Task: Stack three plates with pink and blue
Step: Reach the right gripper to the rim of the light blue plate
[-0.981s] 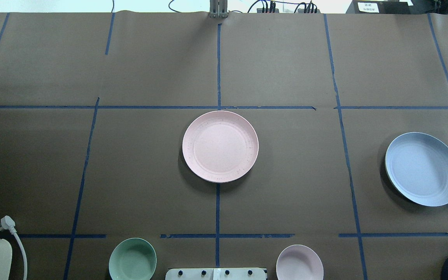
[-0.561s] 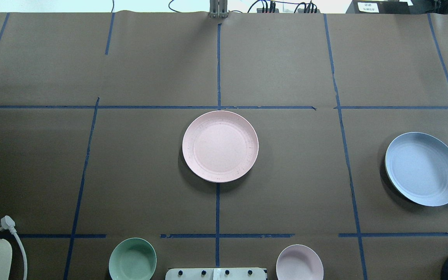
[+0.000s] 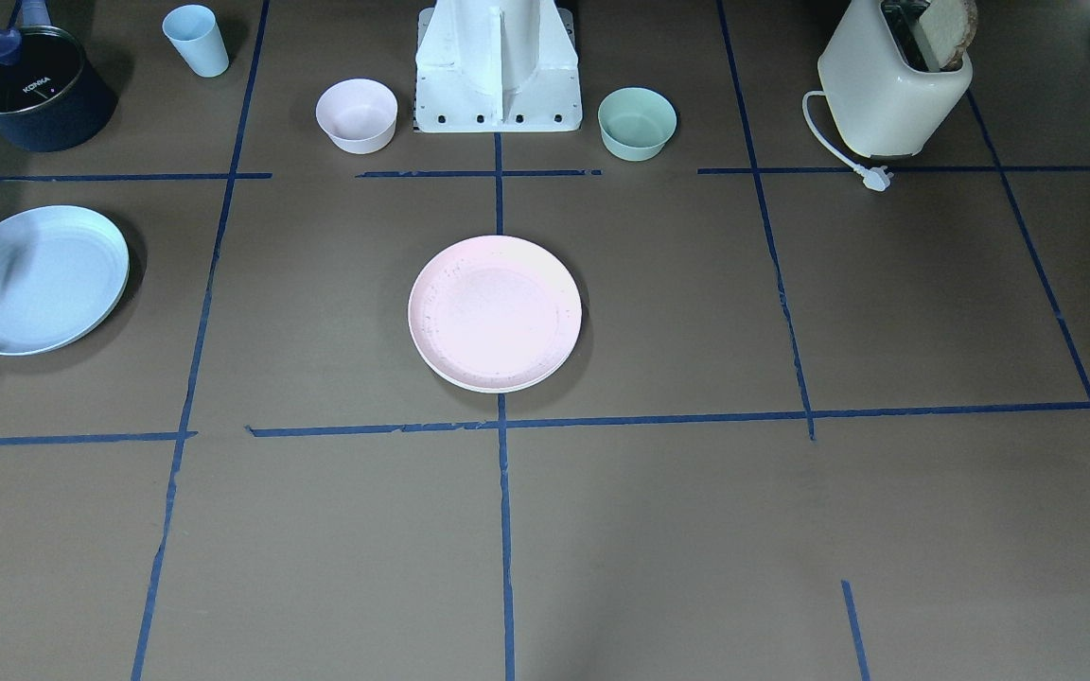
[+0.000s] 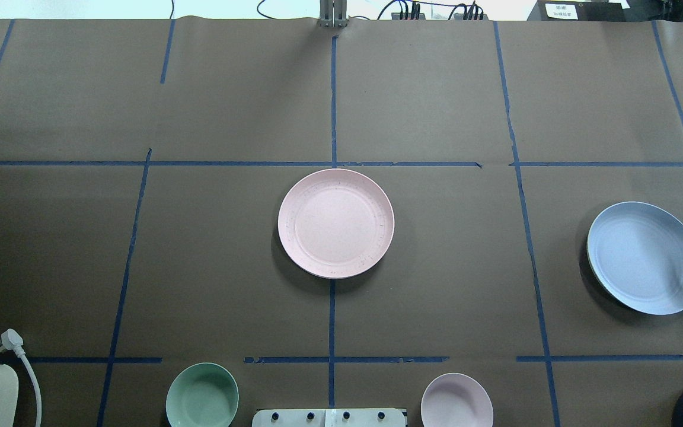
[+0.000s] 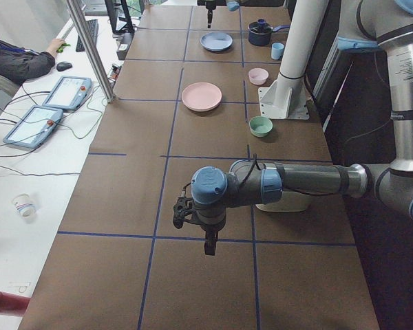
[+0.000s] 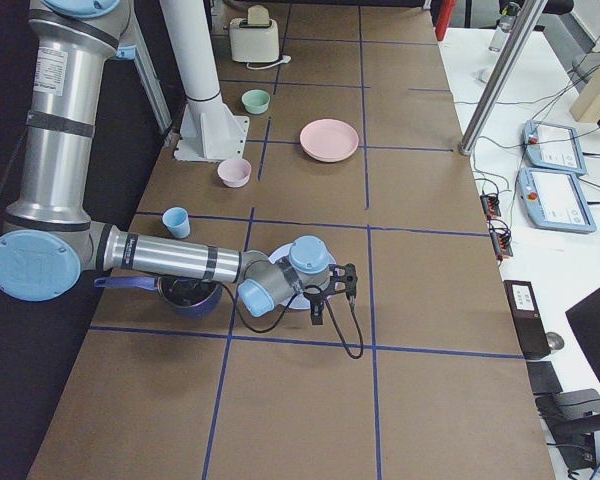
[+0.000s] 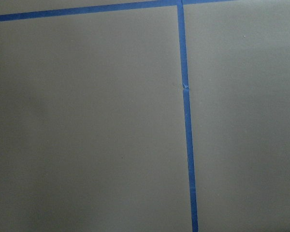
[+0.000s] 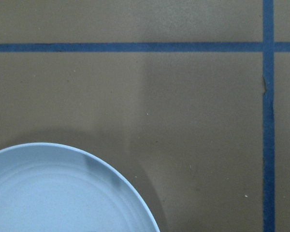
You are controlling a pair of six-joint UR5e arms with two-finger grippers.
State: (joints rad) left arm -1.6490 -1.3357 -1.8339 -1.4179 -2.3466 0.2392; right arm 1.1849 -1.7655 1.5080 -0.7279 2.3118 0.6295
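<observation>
The pale pink plate point(image 4: 335, 223) lies flat at the table's middle; it also shows in the front view point(image 3: 495, 313). The light blue plate point(image 4: 645, 257) lies alone on the robot's right, and its rim shows in the right wrist view point(image 8: 53, 193). No cream-white plate is seen in any view. My right gripper point(image 6: 317, 313) hangs just above the table by the blue plate's outer edge. My left gripper point(image 5: 208, 246) hangs above bare table far from both plates. Both grippers show only in the side views, so I cannot tell whether they are open or shut.
A small green bowl point(image 4: 202, 395) and a small pink bowl point(image 4: 456, 400) flank the robot base point(image 3: 498, 66). A toaster point(image 3: 893, 85) with a loose plug point(image 4: 9, 341) stands on the robot's left. A dark pot point(image 3: 29, 90) and a blue cup point(image 3: 196, 40) stand behind the blue plate.
A faint shadow has come onto the blue plate's right part, and a dark tip now shows at the overhead view's right edge. The plates have not moved.
</observation>
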